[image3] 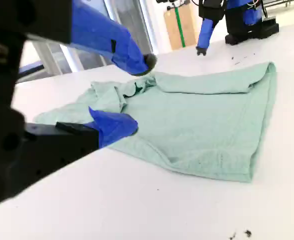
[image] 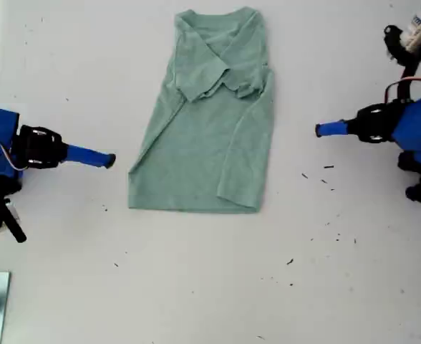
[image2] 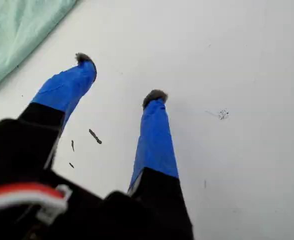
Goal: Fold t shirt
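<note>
place: lab/workshop | cues: white worktable (image: 196,287); glass partitions (image3: 132,20); stand (image3: 176,20)

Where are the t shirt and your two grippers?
t shirt (image: 203,158), exterior view, middle of its body.
my first gripper (image2: 119,77), first wrist view, midway between fingertips.
my second gripper (image3: 139,93), second wrist view, midway between fingertips.

Exterior overhead; wrist views low, sharing t shirt (image: 207,125).

Bright, even light washes the white worktop (image: 210,287) almost to glare in the exterior view, and shadows stay faint and short. All three pictures look soft. In both wrist views the nearest dark gripper parts blur out of focus.
</note>
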